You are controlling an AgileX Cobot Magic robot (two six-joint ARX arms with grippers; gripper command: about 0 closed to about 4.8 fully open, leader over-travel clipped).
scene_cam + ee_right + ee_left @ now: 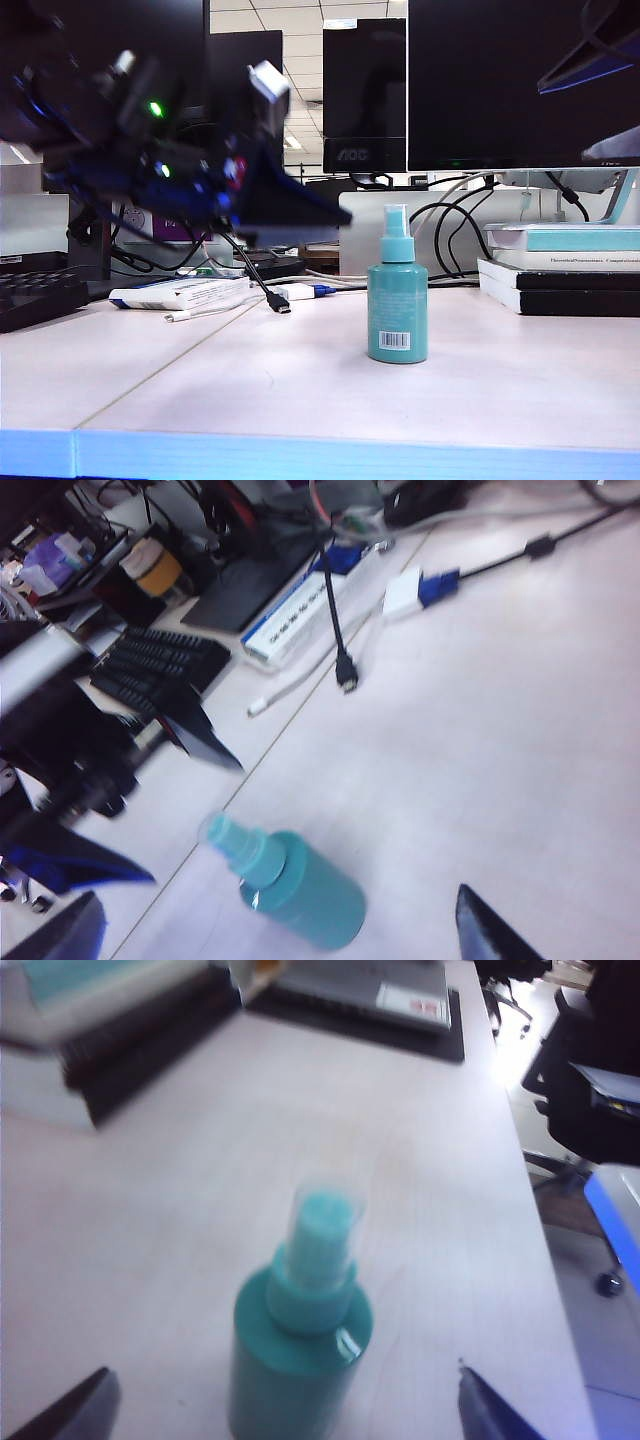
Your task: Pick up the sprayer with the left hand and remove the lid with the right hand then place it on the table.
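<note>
**Mia:** Look, the sprayer (397, 300) stands up straight on the table (300, 390). It is teal, and it has a white label with black stripes near the bottom.

**Ben:** Is the lid (396, 220) on it?

**Mia:** Yes. The little clear lid sits over the nozzle on top. Nothing touches the sprayer.

**Ben:** Where is the left hand (300, 205)?

**Mia:** Up in the air, at about ten o'clock from the sprayer. It looks big, black and blurry, with a green light and a blue glow. Its pointed tip aims at the sprayer but is well apart from it.

**Ben:** Are its fingers apart?

**Mia:** Yes. From its own camera I see the left hand (285, 1410) with one dark tip on each side of the sprayer (297, 1360). They stand wide apart and hold nothing. The lid (325, 1198) shows there as a pale ring round the nozzle.

**Ben:** And the right hand (600, 60)?

**Mia:** High up, at about one o'clock from the sprayer. I only see a dark bit of it at the edge. From its own camera the right hand (280, 935) has two dark tips spread wide too, with nothing between them but the sprayer (295, 885) lower down.

**Ben:** What else is on the table?

**Mia:** A stack of books (560, 270) at three o'clock from the sprayer. A black cable (262, 285) and a keyboard (40, 298) lie at nine o'clock.
</note>
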